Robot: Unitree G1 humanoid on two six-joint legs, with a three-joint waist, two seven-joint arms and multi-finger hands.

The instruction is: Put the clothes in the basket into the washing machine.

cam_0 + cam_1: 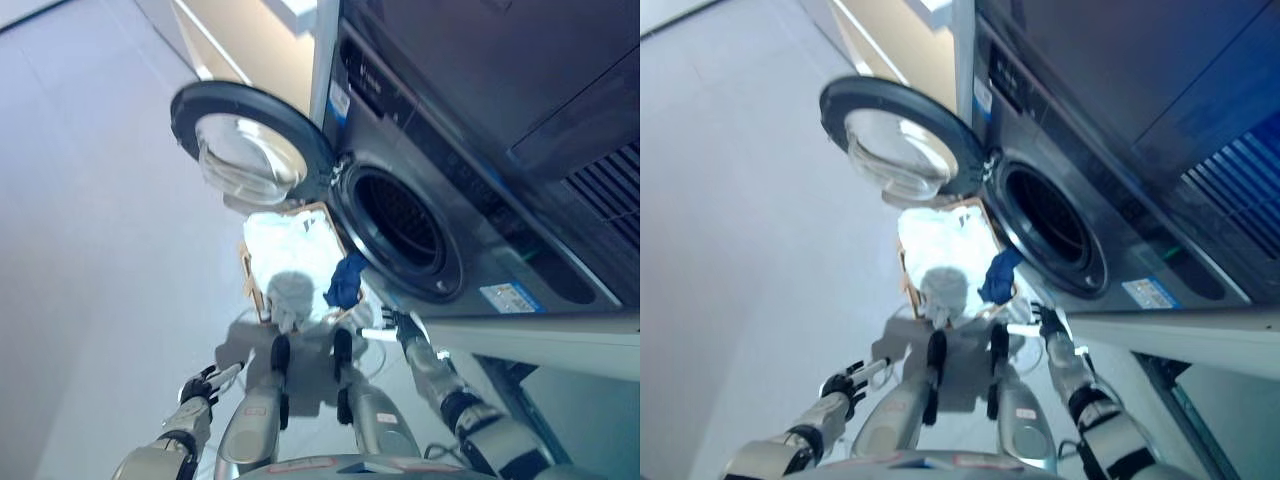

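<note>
Laundry sits where you need it. In the left eye view, the basket [255, 285] stands on the floor [90, 250] in front of the washing machine [470, 200], its long axis running from the robot toward the open door [250, 140]; that placement seems meant to keep the lift from basket to drum [400, 222] short. White clothes [280, 245] fill it, and a blue garment [345, 282] hangs over the rim on the machine side, pointing up toward the drum mouth. Your right hand [400, 328] is low beside the basket's near corner, fingers relaxed and holding nothing that I can see, just short of the blue garment. Your left hand [205, 385] hangs well apart from the basket, fingers loosely spread and empty.

In the right eye view, the door swings fully clear to the left, so the drum mouth is unobstructed. The blue garment [1000, 277] lies between the white clothes and the drum opening. The right hand [1048, 322] shows near it, not touching. The left hand [845, 382] is idle and open. You have not yet loaded anything; I judge the blue piece your easiest first pick.
</note>
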